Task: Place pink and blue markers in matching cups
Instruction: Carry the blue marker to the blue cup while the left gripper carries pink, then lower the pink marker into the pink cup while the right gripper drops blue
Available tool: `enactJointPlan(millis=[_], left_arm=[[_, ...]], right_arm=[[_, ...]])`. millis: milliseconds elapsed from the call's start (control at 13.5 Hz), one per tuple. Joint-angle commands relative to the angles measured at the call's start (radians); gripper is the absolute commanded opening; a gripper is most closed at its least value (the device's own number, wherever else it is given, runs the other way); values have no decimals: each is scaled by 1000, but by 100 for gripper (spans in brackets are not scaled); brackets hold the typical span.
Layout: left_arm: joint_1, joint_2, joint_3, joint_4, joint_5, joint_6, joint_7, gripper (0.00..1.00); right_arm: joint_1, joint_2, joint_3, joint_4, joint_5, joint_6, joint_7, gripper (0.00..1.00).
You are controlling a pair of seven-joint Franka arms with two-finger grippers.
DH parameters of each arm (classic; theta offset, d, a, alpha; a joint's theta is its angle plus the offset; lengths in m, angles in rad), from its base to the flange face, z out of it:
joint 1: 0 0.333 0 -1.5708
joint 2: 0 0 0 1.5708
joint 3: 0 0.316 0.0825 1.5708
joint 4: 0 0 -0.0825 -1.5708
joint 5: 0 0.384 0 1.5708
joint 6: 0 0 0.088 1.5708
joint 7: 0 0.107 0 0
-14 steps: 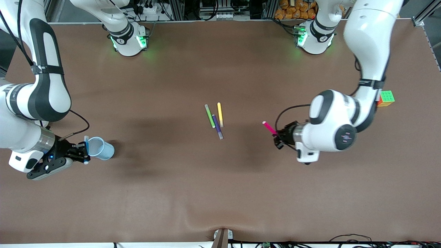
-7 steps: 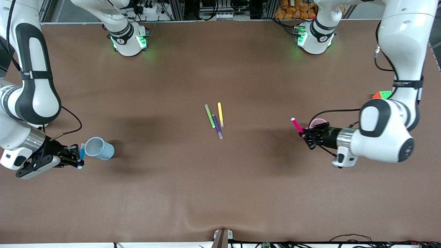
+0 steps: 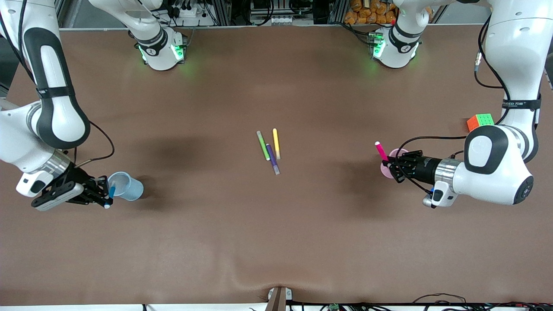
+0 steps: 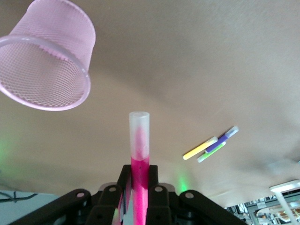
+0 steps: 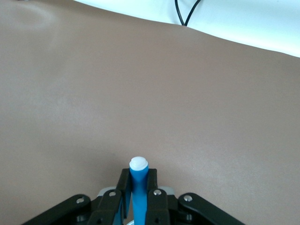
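Observation:
My left gripper (image 3: 386,163) is shut on the pink marker (image 3: 381,151), which points up with its pale end on top, over the pale pink cup (image 3: 384,170). In the left wrist view the pink marker (image 4: 139,140) stands between my left gripper's (image 4: 139,174) jaws, with the pink cup (image 4: 44,61) a little off from its tip. My right gripper (image 3: 107,194) is shut on the blue marker (image 3: 112,191) at the rim of the light blue cup (image 3: 129,189). In the right wrist view the blue marker (image 5: 138,180) sits in my right gripper (image 5: 138,187), white tip outward.
Green (image 3: 262,145), purple (image 3: 272,158) and yellow (image 3: 275,143) pens lie together mid-table. A colourful cube (image 3: 480,122) sits by the left arm's elbow, toward the left arm's end of the table.
My left gripper has carried the pink marker toward the left arm's end and now holds it over the pink cup. My right gripper drew back, then returned to the blue cup's rim.

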State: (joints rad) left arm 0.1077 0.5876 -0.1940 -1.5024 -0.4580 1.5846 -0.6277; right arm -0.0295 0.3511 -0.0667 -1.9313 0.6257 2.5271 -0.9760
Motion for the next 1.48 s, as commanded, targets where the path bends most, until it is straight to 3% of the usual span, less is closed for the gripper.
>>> enactJointPlan(millis=[0,222,591,739,813,887,961,1034,1182,1256,1404], left_arm=[[50,-18,-8,-41,-8,-43,52,0],[85,-5,-1,-47,2,-80,102,0],[99,32,-1,-59,107,-89,158,0],[90,49,-1,-61,143,-87,158,0],[90,55,-2,-59,160,-86,158,0],[87,61,-2,-58,162,-84,160,0],[87,66,-2,-52,162,-84,160,0],[87,70,-1,-48,163,-80,160,0],[92,84,-1,-45,165,-58,172,0],[92,89,-1,-44,165,-46,183,0],[86,97,-1,-44,173,-40,187,0]], right_arm=[[-4,-43,7,-66,49,21,-62,0],[11,-55,8,-129,54,103,-66,0],[5,-53,7,-146,57,119,-89,1],[5,-53,7,-152,57,119,-90,23],[5,-53,7,-152,57,117,-90,24],[5,-52,7,-150,57,117,-89,39],[5,-50,7,-150,57,116,-89,83],[5,-47,7,-147,57,117,-87,93],[5,-47,7,-127,57,104,-72,94],[5,-47,7,-117,58,101,-61,100],[7,-47,4,-60,57,15,37,100]])
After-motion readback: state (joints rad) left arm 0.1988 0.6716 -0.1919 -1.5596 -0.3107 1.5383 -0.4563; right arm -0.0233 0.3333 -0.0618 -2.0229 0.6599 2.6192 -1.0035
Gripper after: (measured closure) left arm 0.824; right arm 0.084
